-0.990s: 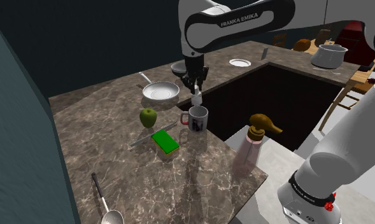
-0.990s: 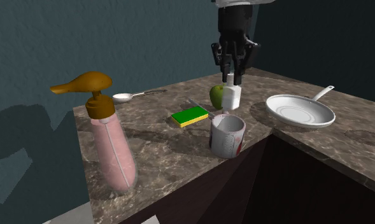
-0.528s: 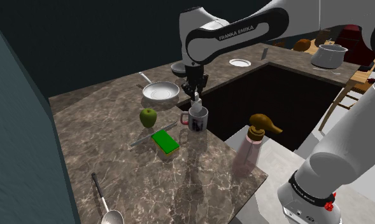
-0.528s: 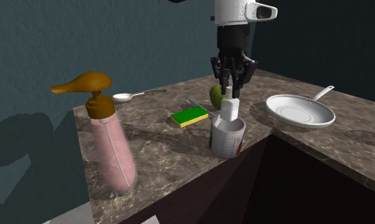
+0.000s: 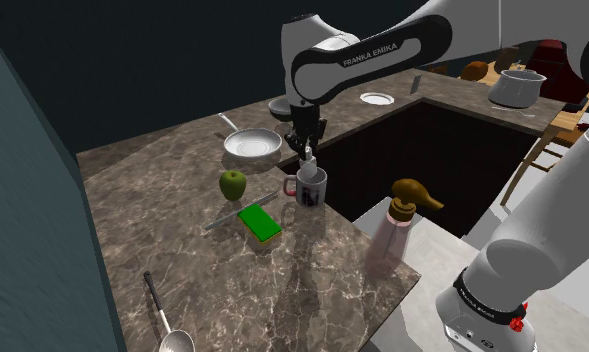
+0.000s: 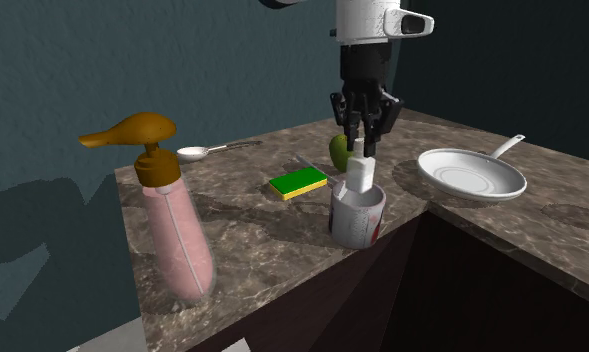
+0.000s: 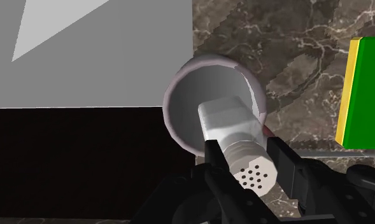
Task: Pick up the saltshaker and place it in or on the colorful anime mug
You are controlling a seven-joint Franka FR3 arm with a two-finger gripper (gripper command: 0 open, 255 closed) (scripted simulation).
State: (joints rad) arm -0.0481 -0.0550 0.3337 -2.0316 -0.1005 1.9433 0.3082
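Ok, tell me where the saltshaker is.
In the second exterior view the saltshaker hangs clasped in the gripper, its lower end at the rim of the mug, right of the green sponge.

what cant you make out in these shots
Base of the saltshaker: second exterior view, hidden behind the wall of the mug; cannot tell if it touches the bottom.
Print on the mug: shoulder view, too small to read.
The apple: second exterior view, partly behind the gripper and saltshaker.
The ladle: shoulder view, bowl partly cut off by the bottom edge.

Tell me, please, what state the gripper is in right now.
The gripper is closed, holding the white saltshaker over the mug opening.
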